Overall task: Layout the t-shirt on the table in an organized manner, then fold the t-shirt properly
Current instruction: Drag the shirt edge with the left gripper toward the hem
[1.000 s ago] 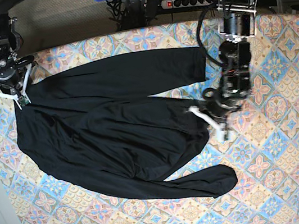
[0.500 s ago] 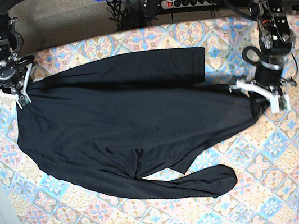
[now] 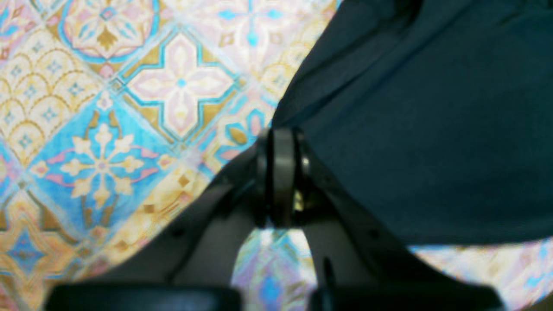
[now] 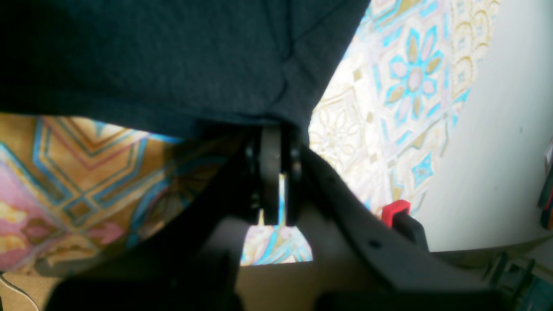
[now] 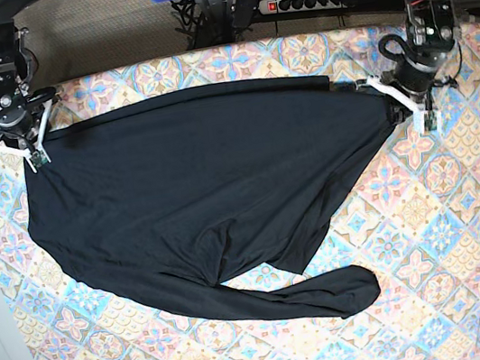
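Black shirt (image 5: 197,196) stretched along the desk's (image 5: 467,226) far edge, both end effectors (image 5: 35,153) (image 5: 406,103) pinching it; sleeve untidy, folding not begun.

T-shirt (image 3: 423,129): running off the left wrist view at twelve and three o'clock, and off the right wrist view at nine through twelve, hem edges blurring in both. Table (image 5: 467,226): lying hidden wherever the black fabric is covering it, its six o'clock edge getting cropped in the base view. Red-tipped clamp (image 4: 395,211): showing soft-focus at four o'clock in the right wrist view, body partly hiding behind the gripper arm.
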Motion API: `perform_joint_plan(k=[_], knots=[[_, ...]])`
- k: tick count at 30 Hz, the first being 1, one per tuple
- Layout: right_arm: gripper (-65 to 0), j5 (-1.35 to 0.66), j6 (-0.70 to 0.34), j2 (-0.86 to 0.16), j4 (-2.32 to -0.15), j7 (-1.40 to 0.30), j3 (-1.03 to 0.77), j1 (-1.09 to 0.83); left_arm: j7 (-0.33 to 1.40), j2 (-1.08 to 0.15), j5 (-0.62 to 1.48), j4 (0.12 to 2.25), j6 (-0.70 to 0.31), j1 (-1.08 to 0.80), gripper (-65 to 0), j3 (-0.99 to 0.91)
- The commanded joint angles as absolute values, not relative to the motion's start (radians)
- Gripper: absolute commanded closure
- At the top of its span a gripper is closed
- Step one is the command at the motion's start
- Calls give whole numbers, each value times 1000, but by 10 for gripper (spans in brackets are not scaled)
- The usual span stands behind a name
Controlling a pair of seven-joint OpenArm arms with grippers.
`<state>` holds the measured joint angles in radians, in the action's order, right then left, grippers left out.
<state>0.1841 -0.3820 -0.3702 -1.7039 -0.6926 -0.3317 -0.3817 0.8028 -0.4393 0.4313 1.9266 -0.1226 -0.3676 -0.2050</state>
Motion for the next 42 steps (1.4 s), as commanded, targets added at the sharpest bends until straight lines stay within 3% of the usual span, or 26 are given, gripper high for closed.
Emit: perform_joint_plan(k=[1, 4, 10, 17, 21, 30, 33, 37, 42], knots=[[0, 189, -372, -389, -1718, -685, -341, -378, 825, -466, 440, 1923, -119, -305, -41, -182], [0, 189, -372, -389, -1718, -685, -341, -378, 974, -470, 441, 1865, -119, -194, -126, -163], [0, 189, -372, -389, -1718, -685, -343, -378, 992, -453, 449, 1741, -119, -13, -234, -157], [0, 189, -372, -389, -1718, -685, -343, -378, 990, -321, 490, 1438, -119, 308, -245, -116], [0, 189, -372, -389, -1718, -685, -343, -378, 878, -249, 476, 1228, -119, 456, -245, 88], [0, 189, -372, -389, -1718, -685, -343, -378, 625, -142, 473, 869, -117, 587, -245, 438], [0, 189, -372, -389, -1718, -685, -343, -378, 568, -124, 473, 806, -114, 596, -204, 443], [0, 189, -372, -389, -1718, -685, -343, -360, 524, -127, 476, 809, -113, 596, 0, 367], [0, 189, -372, -389, -1718, -687, -343, -309, 519, -156, 481, 814, -113, 595, -16, 196]])
